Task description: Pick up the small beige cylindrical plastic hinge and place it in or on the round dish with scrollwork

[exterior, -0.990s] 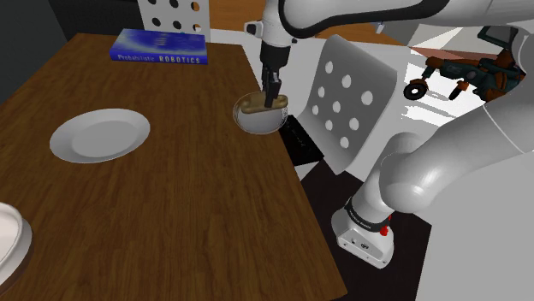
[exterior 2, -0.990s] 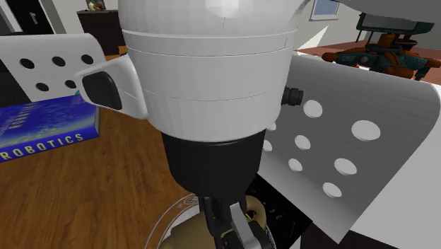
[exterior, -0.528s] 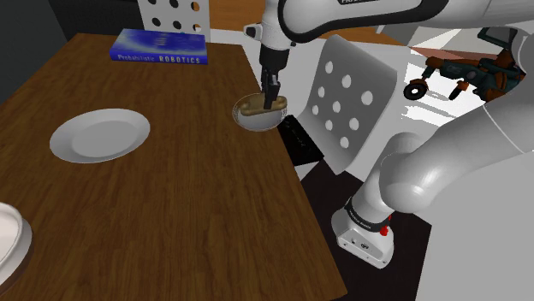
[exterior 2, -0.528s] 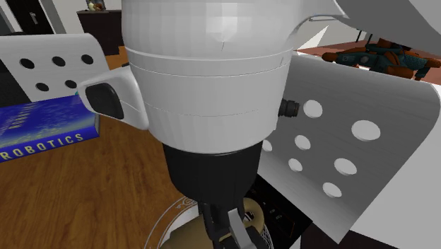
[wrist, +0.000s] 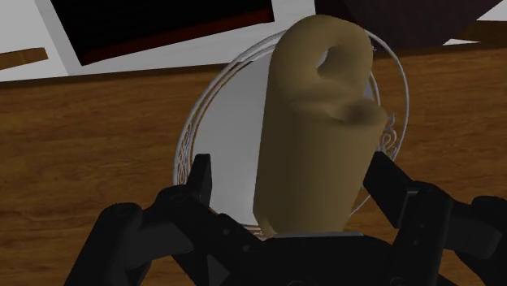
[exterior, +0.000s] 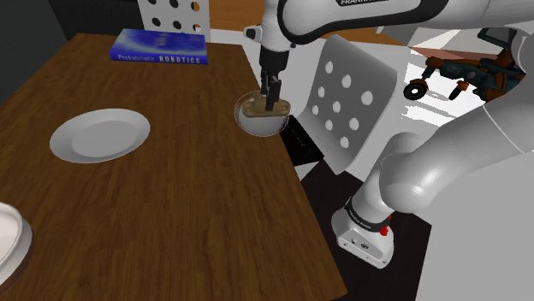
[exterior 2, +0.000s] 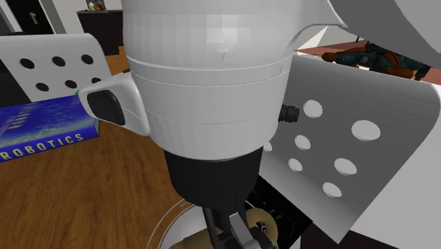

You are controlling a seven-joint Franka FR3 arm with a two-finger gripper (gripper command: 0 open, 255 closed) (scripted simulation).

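Note:
The beige hinge (wrist: 313, 130) lies in the round dish with scrollwork (wrist: 223, 138), its looped end pointing away from the hand. My gripper (wrist: 290, 175) is open over the dish, one black finger on each side of the hinge. There is a clear gap between the hinge and one finger; the other finger is close to its edge. In the shoulder view the dish (exterior: 248, 122) sits near the table's right edge, with the hinge (exterior: 255, 108) in it and the gripper (exterior: 272, 101) reaching down into it. In the second exterior view the arm hides most of the dish (exterior 2: 166, 223) and hinge (exterior 2: 260, 225).
The wooden table (exterior: 171, 205) also carries a blue robotics book (exterior: 160, 47) at the back, a white plate (exterior: 99, 135) at the left and another dish (exterior: 7, 235) at the front left edge. A white perforated chair (exterior: 351, 103) stands right beside the table's edge.
The gripper came down a little into the dish with the hinge, then its fingers spread apart, letting go of the hinge.

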